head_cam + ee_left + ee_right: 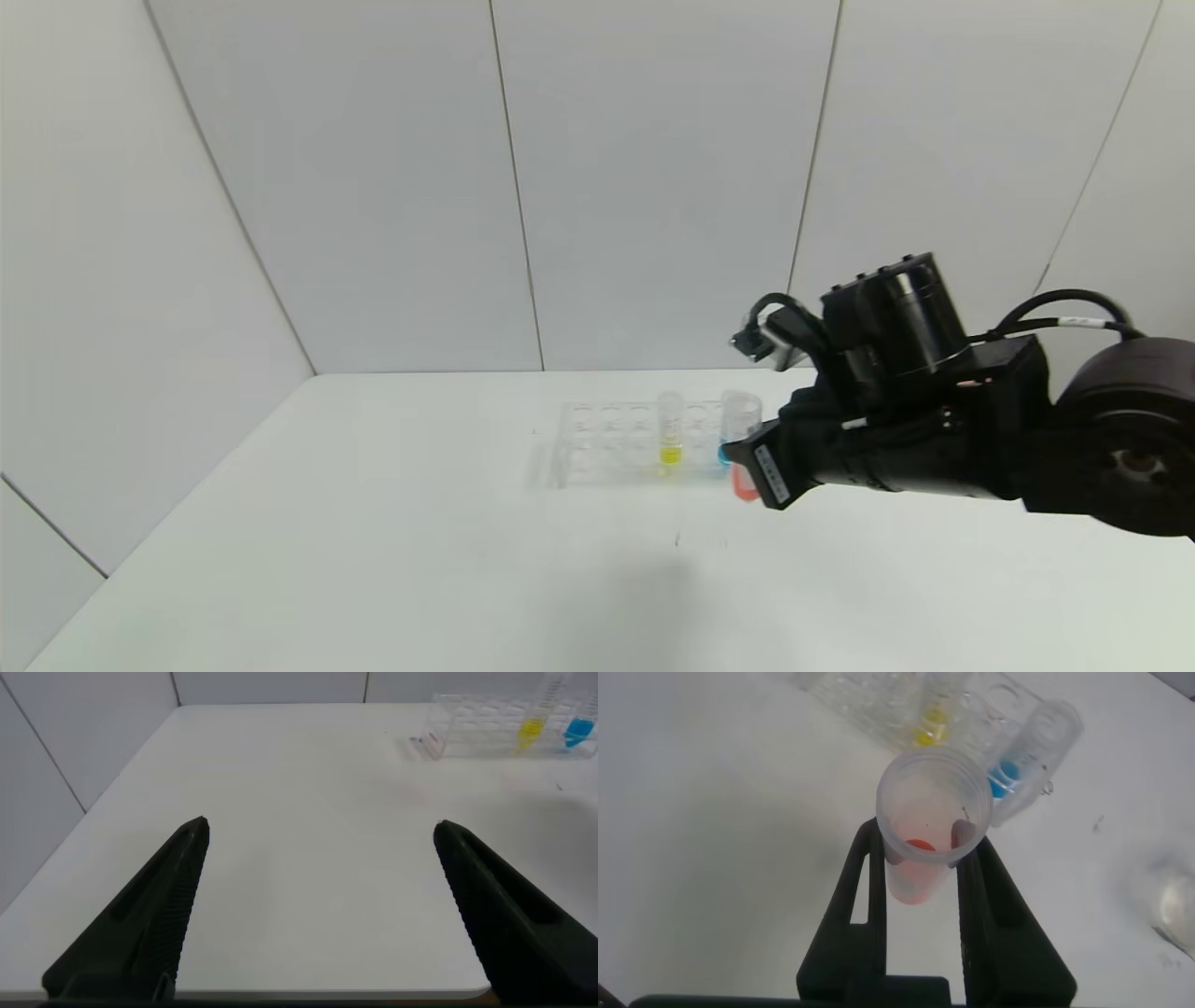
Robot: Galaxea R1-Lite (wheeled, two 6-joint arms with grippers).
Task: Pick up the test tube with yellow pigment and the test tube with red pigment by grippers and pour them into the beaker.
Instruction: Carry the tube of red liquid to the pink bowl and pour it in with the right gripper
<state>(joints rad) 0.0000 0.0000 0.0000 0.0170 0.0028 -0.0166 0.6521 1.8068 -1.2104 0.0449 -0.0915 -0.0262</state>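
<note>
Head view shows the white table (373, 560) with a clear tube rack (607, 448) toward its far side. Right gripper (920, 873) hangs just beside the rack's near right corner, clenched on the test tube with red pigment (924, 826), lifted clear of the rack. Left gripper (318, 905) hovers well apart from the rack, fingers spread, holding nothing. Test tube with yellow pigment (670, 429) stands upright in the rack, a blue-liquid tube (1022, 756) next to it.

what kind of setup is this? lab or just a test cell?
Likely a staged chemistry-lab test cell: plain white table inside bare grey wall panels, a clear tube rack with coloured liquids, and the right gripper holding the red tube.
</note>
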